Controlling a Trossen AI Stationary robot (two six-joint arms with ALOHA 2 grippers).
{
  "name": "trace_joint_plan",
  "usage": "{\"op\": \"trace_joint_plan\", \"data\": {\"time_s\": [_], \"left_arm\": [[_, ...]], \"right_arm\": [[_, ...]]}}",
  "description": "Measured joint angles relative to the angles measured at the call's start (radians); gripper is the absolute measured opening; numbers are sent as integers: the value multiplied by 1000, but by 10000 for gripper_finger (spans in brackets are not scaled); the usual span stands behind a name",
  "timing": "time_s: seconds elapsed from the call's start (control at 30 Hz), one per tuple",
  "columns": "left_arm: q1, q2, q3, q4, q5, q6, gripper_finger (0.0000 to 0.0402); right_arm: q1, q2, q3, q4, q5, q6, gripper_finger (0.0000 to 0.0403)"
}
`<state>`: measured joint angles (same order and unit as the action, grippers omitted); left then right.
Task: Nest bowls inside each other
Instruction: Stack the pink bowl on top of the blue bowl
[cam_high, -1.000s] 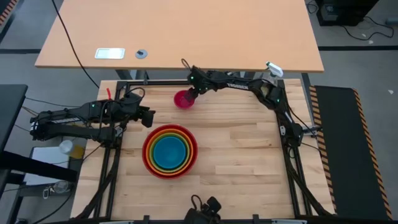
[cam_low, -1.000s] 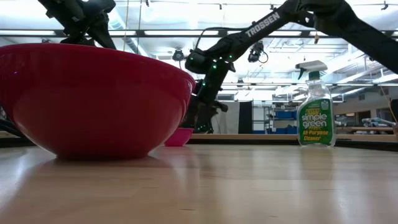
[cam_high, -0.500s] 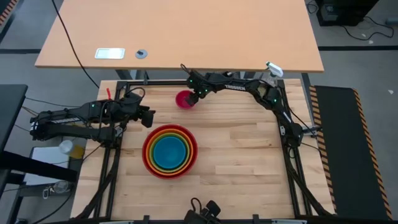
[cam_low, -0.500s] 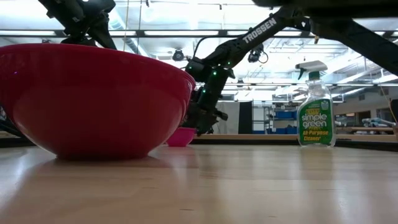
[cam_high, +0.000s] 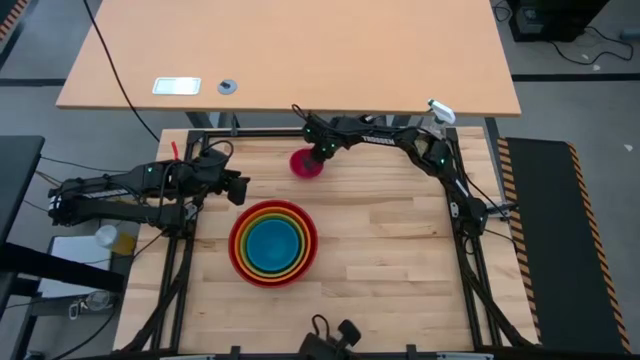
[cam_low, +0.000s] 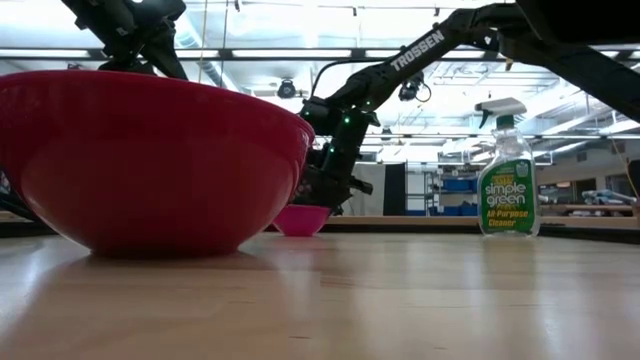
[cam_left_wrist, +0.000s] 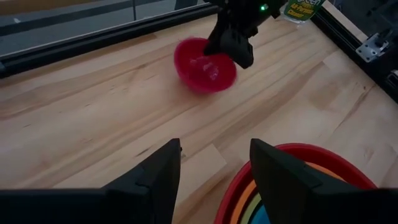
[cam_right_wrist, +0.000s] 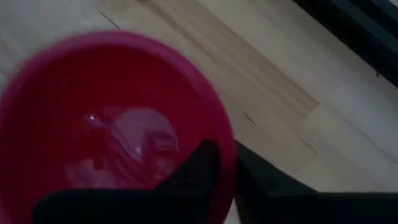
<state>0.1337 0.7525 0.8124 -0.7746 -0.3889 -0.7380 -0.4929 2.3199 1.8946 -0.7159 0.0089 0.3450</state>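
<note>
The small magenta-pink bowl (cam_high: 304, 164) sits near the table's far edge, also seen in the low view (cam_low: 302, 220) and the left wrist view (cam_left_wrist: 202, 65). My right gripper (cam_high: 320, 155) is down at the bowl's right rim and shut on it. Nearer the middle, the red bowl (cam_high: 238, 262) stands on the table with the orange, lime green and blue bowl (cam_high: 272, 243) nested inside it. My left gripper (cam_left_wrist: 214, 168) hangs open to the left of that stack, holding nothing. My right gripper pinches the pink bowl's rim (cam_right_wrist: 227, 152) on its right side, one finger (cam_right_wrist: 199, 168) inside the bowl and the other outside. The fingers come steeply from above, slanting in from the table's right. The bowl stays mouth up, low at the table top.
A clear spray bottle (cam_low: 507, 170) with a green label stands at the table's far right corner (cam_high: 440, 112). The black frame rail (cam_high: 250, 133) runs along the far edge close behind the pink bowl. Bare wood lies between the pink bowl and the stack.
My right gripper has sunk a little and tipped more steeply down onto the pink bowl's right rim. The bowl has slid a short way toward the table's right edge.
</note>
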Motion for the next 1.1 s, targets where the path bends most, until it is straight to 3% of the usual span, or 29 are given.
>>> {"op": "trace_joint_plan", "data": {"time_s": [0.1,0.47,0.87,1.1], "left_arm": [[0,0,0,0,0,-6,194],[0,0,0,0,19,-8,194],[23,-3,0,3,52,-11,194],[23,-46,0,145,54,10,194]], "right_arm": [[-13,-4,3,0,-23,-6,21],[-17,-19,20,-51,-146,-83,22],[16,-32,239,-218,-259,-166,22],[65,-33,399,-279,-332,-199,28]]}}
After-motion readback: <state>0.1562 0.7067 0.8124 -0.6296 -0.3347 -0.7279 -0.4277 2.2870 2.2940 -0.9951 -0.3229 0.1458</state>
